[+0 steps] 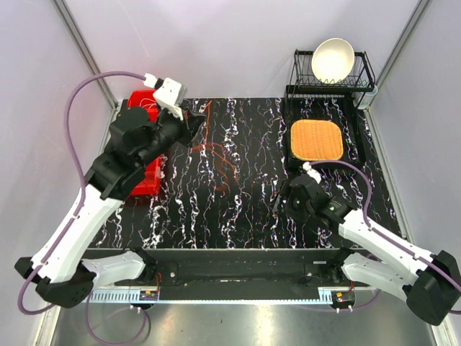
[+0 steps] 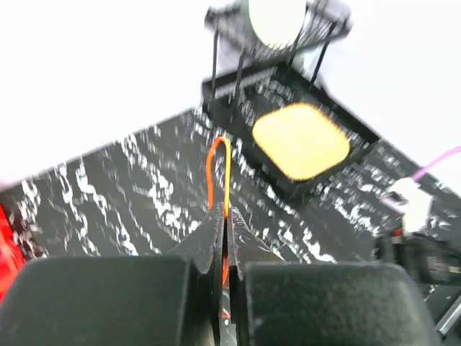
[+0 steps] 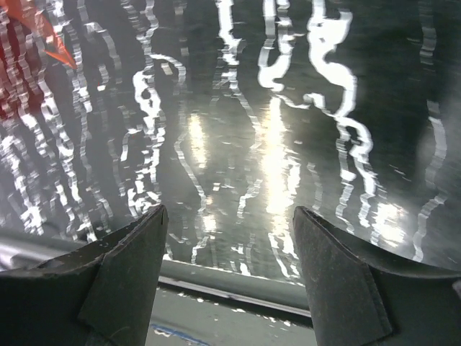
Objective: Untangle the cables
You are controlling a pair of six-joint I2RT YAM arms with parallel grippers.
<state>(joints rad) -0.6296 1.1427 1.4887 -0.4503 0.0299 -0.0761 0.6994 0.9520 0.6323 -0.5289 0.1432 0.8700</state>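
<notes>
The cables (image 1: 218,155) lie as thin orange and red loops on the black marbled table, left of centre and toward the back. My left gripper (image 1: 191,124) is raised over the table's back left and is shut on an orange cable. In the left wrist view the jaws (image 2: 227,213) are pressed together on that cable, and a narrow orange-yellow loop (image 2: 218,169) stands up beyond the fingertips. My right gripper (image 1: 283,200) is open and empty, low over the table right of centre. In the right wrist view (image 3: 229,216) only bare table shows between its fingers.
A red bin (image 1: 146,155) sits at the table's left edge under the left arm; its corner shows in the right wrist view (image 3: 54,43). A black dish rack with a white bowl (image 1: 333,59) stands at the back right, with an orange mat (image 1: 316,140) in front of it.
</notes>
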